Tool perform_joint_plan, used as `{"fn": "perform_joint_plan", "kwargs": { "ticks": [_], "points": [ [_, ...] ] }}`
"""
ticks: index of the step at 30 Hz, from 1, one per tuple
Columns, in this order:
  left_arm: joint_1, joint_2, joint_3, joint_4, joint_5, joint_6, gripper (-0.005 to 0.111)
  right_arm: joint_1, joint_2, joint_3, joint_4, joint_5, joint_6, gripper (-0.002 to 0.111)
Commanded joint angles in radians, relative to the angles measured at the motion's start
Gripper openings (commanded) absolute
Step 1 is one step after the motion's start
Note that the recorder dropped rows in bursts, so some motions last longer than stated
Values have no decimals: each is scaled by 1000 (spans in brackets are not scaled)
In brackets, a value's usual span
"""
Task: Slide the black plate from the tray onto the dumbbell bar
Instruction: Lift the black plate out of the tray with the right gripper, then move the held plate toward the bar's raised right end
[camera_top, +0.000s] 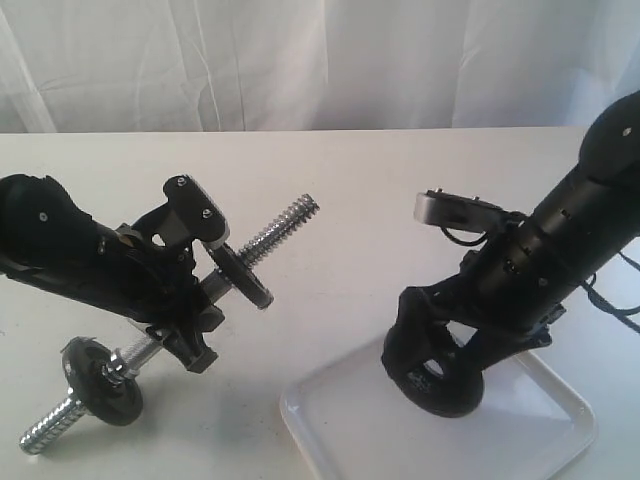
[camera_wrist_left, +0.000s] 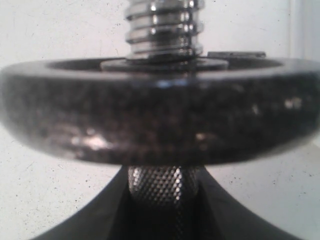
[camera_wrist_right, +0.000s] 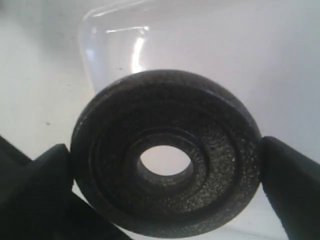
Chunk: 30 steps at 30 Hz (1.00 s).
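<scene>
My right gripper (camera_wrist_right: 165, 167) is shut on the black plate (camera_wrist_right: 165, 155), its fingers (camera_wrist_right: 37, 180) pressing the rim from both sides. White shows through the plate's centre hole. In the exterior view that gripper (camera_top: 440, 378) is low over the white tray (camera_top: 545, 435); I cannot tell whether the plate touches it. My left gripper (camera_top: 188, 318) is shut on the knurled middle of the dumbbell bar (camera_top: 285, 225), holding it tilted with one threaded end up. In the left wrist view the knurled bar (camera_wrist_left: 162, 185) sits between the jaws.
Another black disc (camera_top: 243, 275) sits on the raised part of the bar, filling the left wrist view (camera_wrist_left: 160, 110). A further disc (camera_top: 100, 380) is on the bar's low end near the table. A white curtain hangs behind the table.
</scene>
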Motion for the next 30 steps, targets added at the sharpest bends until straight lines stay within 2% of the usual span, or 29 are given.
{"fn": "perform_joint_plan", "kwargs": {
  "ticks": [1,9,17,23,30],
  "points": [
    [2,-57,-26,-39,-60,0,0,-60,-19,-28,197,106,-126,0],
    [2,-57,-26,-36,-39,1,0,-149,-19,-39,367,206,-228,0],
    [2,-57,-26,-36,-30,3,0,-239,-19,-46,537,206,-332,0],
    [-1,-57,-26,-36,-26,2,0,-256,-13,-100,543,206,-332,0],
    [-51,-57,-26,-36,-20,26,0,-256,0,-142,543,206,-313,0]
  ]
}}
